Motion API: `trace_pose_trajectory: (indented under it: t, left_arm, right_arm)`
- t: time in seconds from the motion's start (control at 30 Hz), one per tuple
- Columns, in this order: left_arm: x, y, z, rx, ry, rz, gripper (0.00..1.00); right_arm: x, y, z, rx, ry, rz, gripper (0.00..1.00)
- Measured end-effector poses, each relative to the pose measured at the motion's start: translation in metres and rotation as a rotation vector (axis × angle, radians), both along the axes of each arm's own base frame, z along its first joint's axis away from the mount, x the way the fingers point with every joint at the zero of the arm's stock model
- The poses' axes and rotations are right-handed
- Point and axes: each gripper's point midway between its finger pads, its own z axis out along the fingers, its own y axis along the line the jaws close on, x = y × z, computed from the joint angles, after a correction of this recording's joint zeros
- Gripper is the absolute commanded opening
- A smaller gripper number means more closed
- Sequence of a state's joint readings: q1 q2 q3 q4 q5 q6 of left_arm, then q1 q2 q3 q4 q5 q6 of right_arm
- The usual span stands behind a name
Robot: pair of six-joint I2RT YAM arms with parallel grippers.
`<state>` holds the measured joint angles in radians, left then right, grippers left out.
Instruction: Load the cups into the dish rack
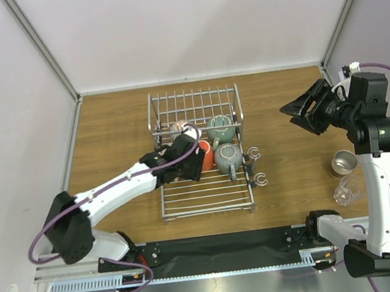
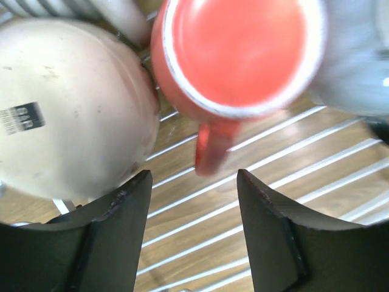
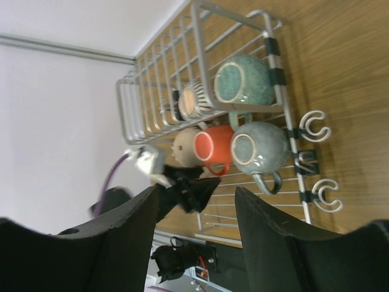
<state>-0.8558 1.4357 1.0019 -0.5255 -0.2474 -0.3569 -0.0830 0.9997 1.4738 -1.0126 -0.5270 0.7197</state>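
Wooden table (image 1: 107, 128), white walls behind. Dish rack (image 1: 201, 198) at centre holds five cups: teal-green cup (image 1: 219, 127), grey-green cup (image 1: 229, 156), beige cup (image 2: 67, 109), red-orange cup (image 2: 237, 55), ribbed cup (image 3: 193, 100). Left pincer (image 2: 194, 176) over rack, jaws apart, red-orange cup's handle just beyond gap, ungripped. Right pincer (image 3: 197, 194) raised at right, jaws apart, empty. Metal cup (image 1: 343, 163) and clear glass (image 1: 346, 190) on table, right of rack.

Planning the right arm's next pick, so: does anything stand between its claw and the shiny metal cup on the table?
Nothing visible does. The right claw hangs open left of and beyond the metal cup, with only bare table between. The clear glass stands on the cup's near side, out of the way.
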Motion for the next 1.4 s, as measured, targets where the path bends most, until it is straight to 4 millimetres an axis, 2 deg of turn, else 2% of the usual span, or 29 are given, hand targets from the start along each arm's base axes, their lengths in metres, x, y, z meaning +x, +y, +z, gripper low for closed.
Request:
trace_pose_trajectory:
  t: [0.13,0.23,0.37,0.5,0.67,0.77,0.93,1.0,1.1,1.2,1.4]
  left_arm:
    - [-0.006,-0.006,0.032,-0.103,-0.039,-0.029,0.66]
    - [-0.014,-0.011,0.056,-0.188,-0.059,-0.065,0.68]
    - [-0.033,-0.016,0.088,-0.308,-0.070,-0.137,0.70]
    - [-0.062,-0.022,0.120,-0.445,-0.060,-0.252,0.73]
    - [-0.090,-0.027,0.146,-0.560,-0.033,-0.361,0.74]
    - [-0.101,-0.030,0.165,-0.613,-0.021,-0.398,0.75]
    - [-0.110,-0.036,0.224,-0.718,-0.076,-0.462,0.79]
    - [-0.112,-0.035,0.251,-0.761,-0.117,-0.479,0.80]
    - [-0.117,-0.029,0.279,-0.806,-0.171,-0.492,0.81]
    - [-0.124,-0.022,0.291,-0.836,-0.194,-0.494,0.81]
    - [-0.131,-0.015,0.296,-0.855,-0.186,-0.481,0.81]
  right_arm:
    - [0.005,-0.012,-0.018,-0.052,0.073,-0.053,0.59]
    - [0.012,-0.032,-0.046,-0.134,0.191,-0.143,0.59]
    - [0.017,-0.070,-0.083,-0.263,0.331,-0.291,0.58]
    - [0.015,-0.110,-0.117,-0.384,0.436,-0.419,0.57]
    - [0.011,-0.160,-0.151,-0.500,0.550,-0.558,0.56]
    - [0.004,-0.179,-0.176,-0.539,0.621,-0.605,0.56]
    - [-0.002,-0.194,-0.216,-0.577,0.711,-0.617,0.55]
    - [-0.001,-0.198,-0.226,-0.590,0.731,-0.616,0.56]
    - [0.002,-0.207,-0.235,-0.609,0.740,-0.627,0.55]
    - [0.005,-0.213,-0.241,-0.627,0.738,-0.635,0.54]
    - [0.018,-0.221,-0.260,-0.653,0.762,-0.616,0.52]
